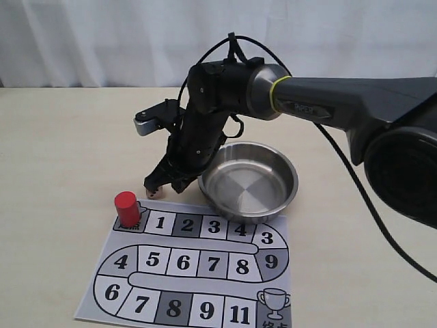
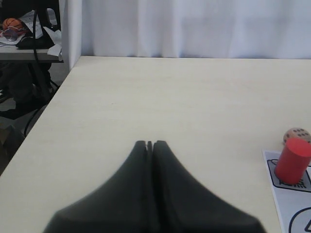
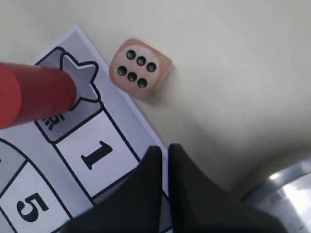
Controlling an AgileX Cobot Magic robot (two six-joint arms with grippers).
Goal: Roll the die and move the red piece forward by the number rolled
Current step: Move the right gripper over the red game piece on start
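Observation:
The die (image 3: 141,68) lies on the table just off the board's corner, its six-pip face towards the right wrist camera. It also peeks out behind the red piece (image 2: 293,160) as a tan die (image 2: 297,134). The red piece (image 1: 126,206) stands upright on the grey start square with the star. My right gripper (image 3: 165,148) is shut and empty; it hovers low over the board's edge by square 1, a short way from the die. In the exterior view the right gripper (image 1: 154,186) hangs between the bowl and the red piece. My left gripper (image 2: 149,143) is shut over bare table, away from the board.
The paper game board (image 1: 205,240) with numbered squares lies at the front. An empty steel bowl (image 1: 292,179) stands just behind it, close beside the right arm; its rim (image 3: 286,187) shows in the right wrist view. The table's left edge (image 2: 46,111) drops off to clutter.

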